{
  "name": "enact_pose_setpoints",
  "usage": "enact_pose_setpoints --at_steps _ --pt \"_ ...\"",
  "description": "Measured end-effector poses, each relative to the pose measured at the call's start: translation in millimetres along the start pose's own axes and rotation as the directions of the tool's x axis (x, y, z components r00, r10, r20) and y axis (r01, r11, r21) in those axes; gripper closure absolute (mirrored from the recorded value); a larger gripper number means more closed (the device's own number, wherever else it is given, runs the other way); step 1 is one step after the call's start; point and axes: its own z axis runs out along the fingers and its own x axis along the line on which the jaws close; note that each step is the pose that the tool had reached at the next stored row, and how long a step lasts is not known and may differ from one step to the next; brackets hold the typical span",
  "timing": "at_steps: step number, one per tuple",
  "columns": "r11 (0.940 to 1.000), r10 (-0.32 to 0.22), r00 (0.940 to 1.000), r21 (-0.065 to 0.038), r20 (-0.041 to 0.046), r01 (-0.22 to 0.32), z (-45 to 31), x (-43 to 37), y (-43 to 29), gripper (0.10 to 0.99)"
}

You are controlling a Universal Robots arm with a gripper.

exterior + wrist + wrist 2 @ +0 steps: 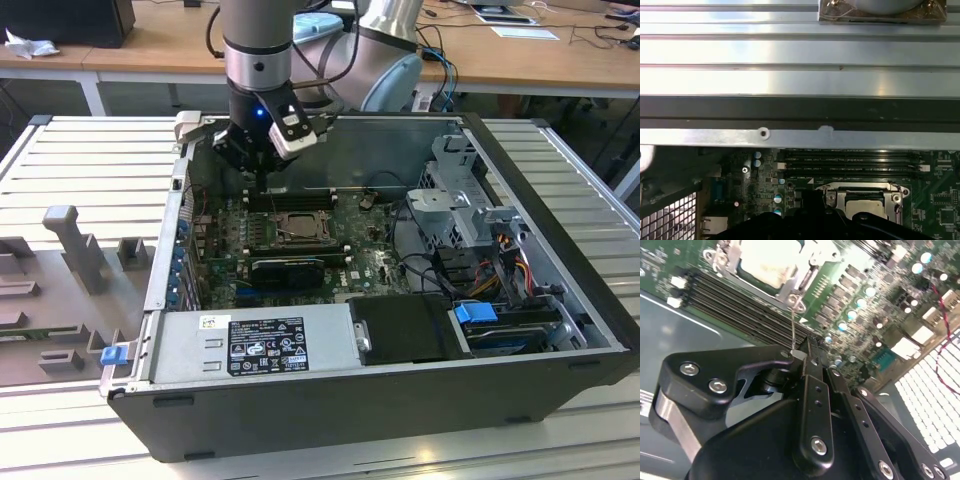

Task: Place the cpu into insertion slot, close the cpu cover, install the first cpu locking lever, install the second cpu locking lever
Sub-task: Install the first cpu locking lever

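Jaws of our gripper (802, 356) look pinched together on a thin wire lever (793, 330) beside the insertion slot (290, 226), where the cpu (765, 262) sits, so we should push slowly and straight.

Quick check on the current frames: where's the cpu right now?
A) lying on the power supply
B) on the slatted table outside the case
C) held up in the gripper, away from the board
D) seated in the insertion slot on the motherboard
D: the pale cpu sits inside the insertion slot with the silver cpu cover framing it, while the gripper holds a thin wire lever beside the socket.
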Motion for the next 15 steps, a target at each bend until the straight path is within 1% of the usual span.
enact_pose_setpoints --at_steps 2,6,8,9,10,11,13,14,15 --pt "1.0 0.0 1.0 0.0 0.0001 0.0 -0.1 -8.5 -0.1 0.98" --pt "1.0 0.0 1.0 0.0 0.0 0.0 -0.1 -21.1 -0.2 0.98" --pt "1.0 0.0 1.0 -0.002 0.0001 0.0 0.2 -23.1 -0.3 0.98" --pt "1.0 0.0 1.0 -0.007 0.0002 0.0 0.7 -23.2 -0.3 0.98" --pt "0.9992 0.0 1.0 -0.039 0.0008 0.0 1.3 -23.2 -0.8 0.98" --pt "0.9985 0.0 1.0 -0.055 0.002 0.001 2.9 -23.2 -1.9 0.98" --pt "0.9984 0.0 1.0 -0.056 0.0028 0.001 6.1 -23.7 -2.3 0.98" --pt "0.9979 -0.001 1.0 -0.065 0.0028 0.001 6.8 -23.8 -2.7 0.98" --pt "0.9975 -0.001 1.0 -0.071 0.0031 0.001 9.6 -24.7 -2.9 0.98"
